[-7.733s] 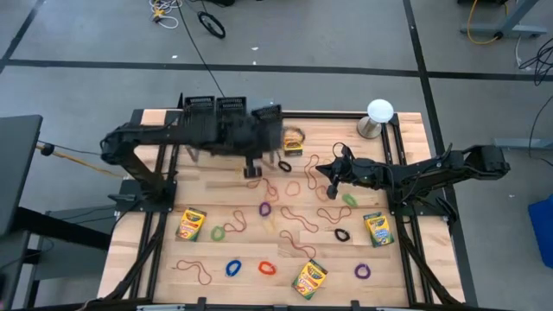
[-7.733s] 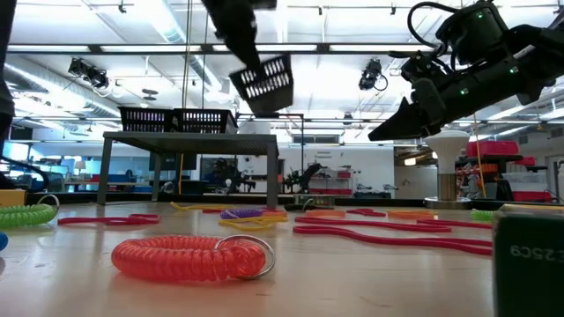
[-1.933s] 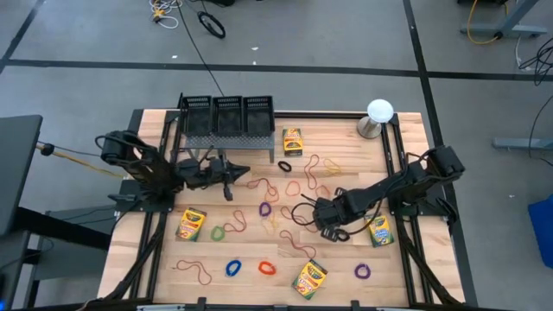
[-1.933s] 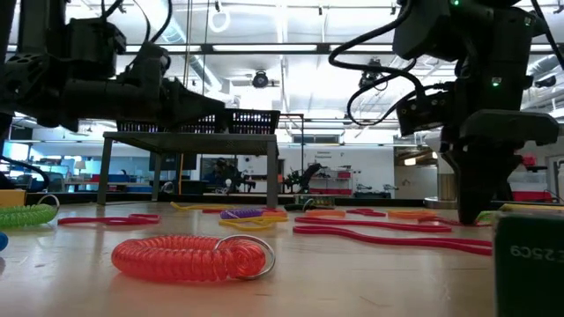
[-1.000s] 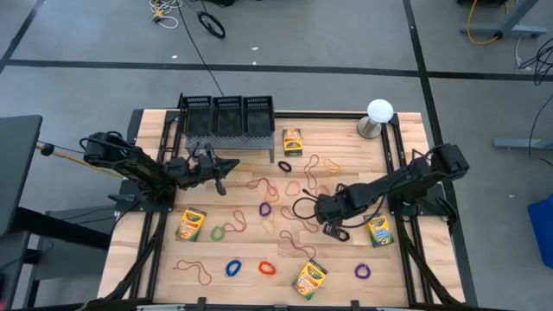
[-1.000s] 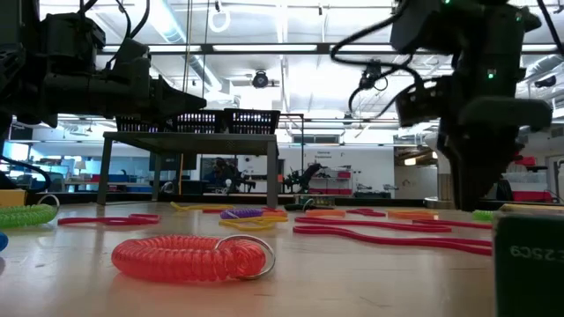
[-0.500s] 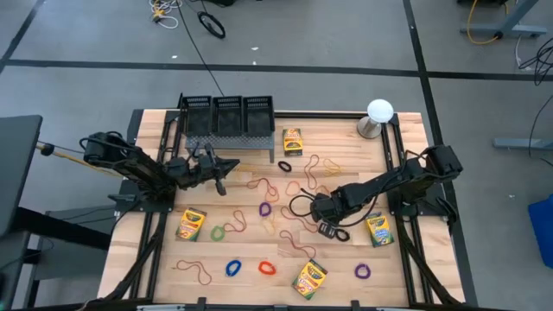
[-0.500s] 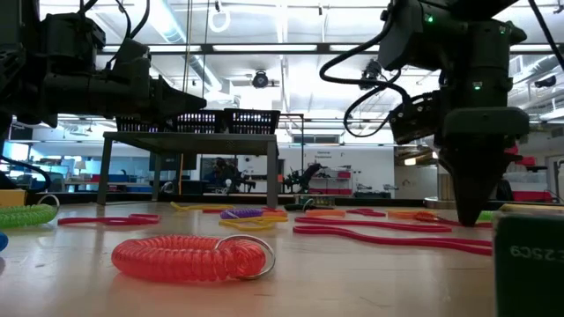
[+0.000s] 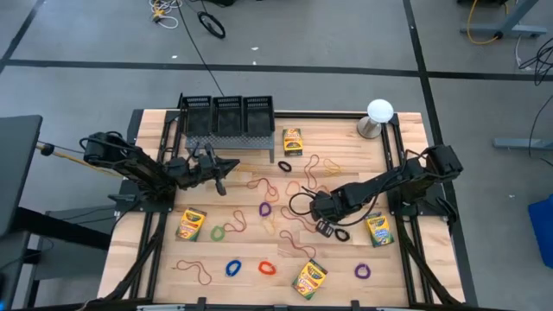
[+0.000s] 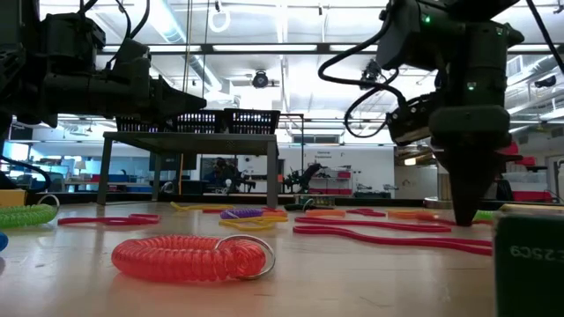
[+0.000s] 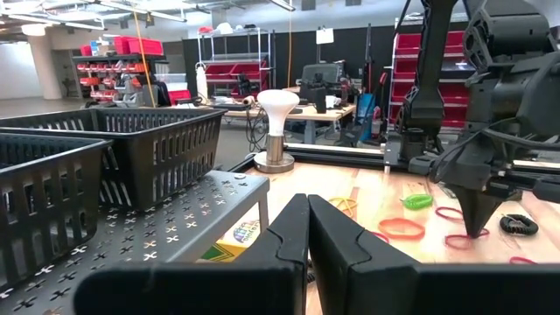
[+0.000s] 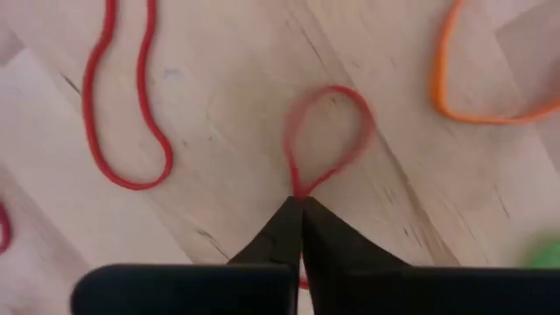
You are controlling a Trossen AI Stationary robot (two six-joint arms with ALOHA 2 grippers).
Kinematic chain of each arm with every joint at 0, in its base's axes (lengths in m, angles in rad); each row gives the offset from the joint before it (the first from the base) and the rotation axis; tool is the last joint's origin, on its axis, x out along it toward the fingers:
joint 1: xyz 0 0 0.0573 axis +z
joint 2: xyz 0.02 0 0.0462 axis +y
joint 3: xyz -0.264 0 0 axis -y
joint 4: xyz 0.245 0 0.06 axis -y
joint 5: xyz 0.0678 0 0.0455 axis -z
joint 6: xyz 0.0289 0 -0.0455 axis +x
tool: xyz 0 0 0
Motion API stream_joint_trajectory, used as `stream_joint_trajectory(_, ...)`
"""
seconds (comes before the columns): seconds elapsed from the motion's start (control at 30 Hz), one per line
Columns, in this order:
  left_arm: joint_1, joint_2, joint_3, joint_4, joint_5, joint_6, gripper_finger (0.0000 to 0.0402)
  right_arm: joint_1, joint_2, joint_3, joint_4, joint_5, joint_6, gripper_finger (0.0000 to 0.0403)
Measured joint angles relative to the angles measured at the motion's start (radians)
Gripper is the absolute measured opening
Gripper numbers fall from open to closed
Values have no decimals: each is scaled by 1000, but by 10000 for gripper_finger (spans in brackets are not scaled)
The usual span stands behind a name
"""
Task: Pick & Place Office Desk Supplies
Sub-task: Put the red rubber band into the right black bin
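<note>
The table (image 9: 259,250) is pale wood planks, smooth and matt (grain visible). The baskets (image 11: 114,149) look like black plastic mesh on a perforated metal shelf (image 11: 175,219). Rubbery red band (image 12: 325,140).

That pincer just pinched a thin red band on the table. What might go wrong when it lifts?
The right gripper is shut on only a thin pinch of the red rubber band, so the band might slip free. Other bands lie close by, like the red loop; the lifted band might drag them.
</note>
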Motion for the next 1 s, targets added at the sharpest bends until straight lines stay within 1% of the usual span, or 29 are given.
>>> stream_joint_trajectory(0.1, 0, 0, 0, 0, 0, 0, 9, 1, -19, 25, 24, -13, 0, 9)
stream_joint_trajectory(0.2, 0, 0, 0, 0, 0, 0, 9, 3, -53, 67, 23, 0, -17, 4)
stream_joint_trajectory(0.37, 0, 0, 0, 0, 0, 0, 9, 4, -67, 178, -28, 71, -58, 3)
stream_joint_trajectory(0.47, 0, 0, 0, 0, 0, 0, 9, -3, -67, 258, -65, 130, -113, 2)
stream_joint_trajectory(0.63, 0, 0, 0, 0, 0, 0, 9, -43, -67, 398, -56, 182, -237, 1)
stream_joint_trajectory(0.77, 0, 0, 0, 0, 0, 0, 9, -106, -67, 498, -32, 213, -357, 1)
stream_joint_trajectory(0.87, 0, 0, 0, 0, 0, 0, 9, -174, -68, 568, -3, 249, -456, 1)
stream_joint_trajectory(1.0, 0, 0, 0, 0, 0, 0, 9, -277, -68, 643, 72, 254, -591, 1)
